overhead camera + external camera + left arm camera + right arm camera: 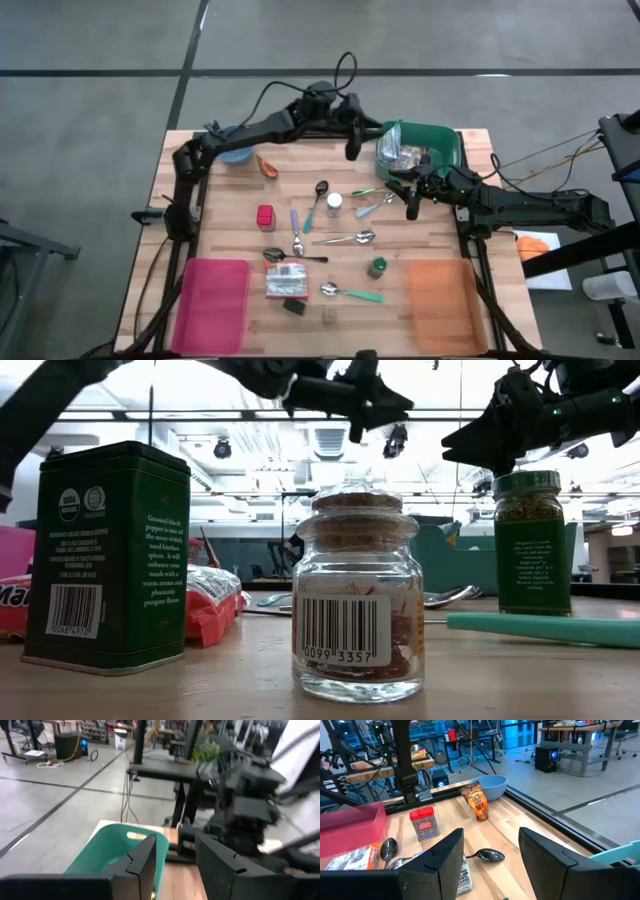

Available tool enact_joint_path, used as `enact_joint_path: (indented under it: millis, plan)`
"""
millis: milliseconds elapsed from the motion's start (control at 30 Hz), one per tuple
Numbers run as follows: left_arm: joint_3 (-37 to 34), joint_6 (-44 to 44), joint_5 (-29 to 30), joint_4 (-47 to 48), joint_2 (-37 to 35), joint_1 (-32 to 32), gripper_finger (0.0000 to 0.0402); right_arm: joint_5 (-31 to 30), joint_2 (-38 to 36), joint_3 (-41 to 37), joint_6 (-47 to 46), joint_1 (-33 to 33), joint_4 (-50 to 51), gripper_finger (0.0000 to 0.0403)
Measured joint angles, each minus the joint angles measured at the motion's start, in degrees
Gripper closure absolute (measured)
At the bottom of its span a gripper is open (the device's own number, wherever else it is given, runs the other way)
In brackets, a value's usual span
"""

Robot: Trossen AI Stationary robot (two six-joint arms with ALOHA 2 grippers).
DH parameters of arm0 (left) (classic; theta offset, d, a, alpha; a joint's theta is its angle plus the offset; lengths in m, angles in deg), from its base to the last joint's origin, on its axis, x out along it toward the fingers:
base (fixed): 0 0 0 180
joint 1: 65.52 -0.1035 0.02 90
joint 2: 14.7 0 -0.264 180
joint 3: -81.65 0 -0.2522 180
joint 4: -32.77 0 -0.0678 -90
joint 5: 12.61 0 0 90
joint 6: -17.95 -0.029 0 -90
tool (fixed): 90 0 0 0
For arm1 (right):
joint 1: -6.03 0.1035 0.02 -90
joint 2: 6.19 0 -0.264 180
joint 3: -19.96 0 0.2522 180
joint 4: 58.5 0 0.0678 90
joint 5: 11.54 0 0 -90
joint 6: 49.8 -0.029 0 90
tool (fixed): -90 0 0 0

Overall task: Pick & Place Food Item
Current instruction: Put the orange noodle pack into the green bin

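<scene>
**Both end effectors hang empty by the green bin**

While both arms reach toward the far right of the tabletop (430, 250), neither end effector holds anything. The left end effector (352, 150) hangs just left of the green bin (445, 140), its fingers (145, 857) apart with bare air between them. The right end effector (411, 210) hovers at the bin's near edge, fingers (445, 855) likewise apart and empty.

Inside the bin lies a clear-wrapped food packet (398, 155), between the two end effectors and touched by neither. An orange snack packet (266, 165) rests well to the left, beside the blue bowl (236, 152), far from both end effectors. A red-and-white snack bag (287, 281) lies near the front, next to the pink tray (213, 305). Spoons (345, 239) and a red spice tin (265, 216) are scattered mid-tabletop, and a cork-topped jar (357, 595) stands near the front edge. An orange tray (445, 300) sits front right.
</scene>
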Motion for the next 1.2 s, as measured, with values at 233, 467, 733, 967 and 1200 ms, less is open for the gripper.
enact_joint_path:
  millis: [233, 467, 733, 967, 1200]
  plan:
    - [-10.73, -3.94, 0.12, 5.5, -9.25, 0.2, 0.0263, 0.01, -0.01, 0.0, -0.11, 0.0, 0.0, 0.0216]
    - [-30.05, -1.63, 9.21, 6.82, -24.89, 1.08, 0.0263, 0.0, -0.01, 0.0, 0.02, -0.04, -0.02, 0.0216]
    - [-43.29, 5.13, 35.2, 18.22, -40.57, 11.32, 0.0263, 0.02, 0.0, 0.0, -0.11, 0.0, 0.0, 0.0216]
    - [-47.18, 23.39, 44.05, 29.63, -47.84, 16.6, 0.0263, 0.02, -0.01, 0.0, 0.0, -0.02, 0.0, 0.0216]
    - [-48.53, 37.37, 47.89, 39.5, -47.4, 22.11, 0.0263, 0.02, 0.0, 0.0, -0.08, 0.0, 0.0, 0.0216]
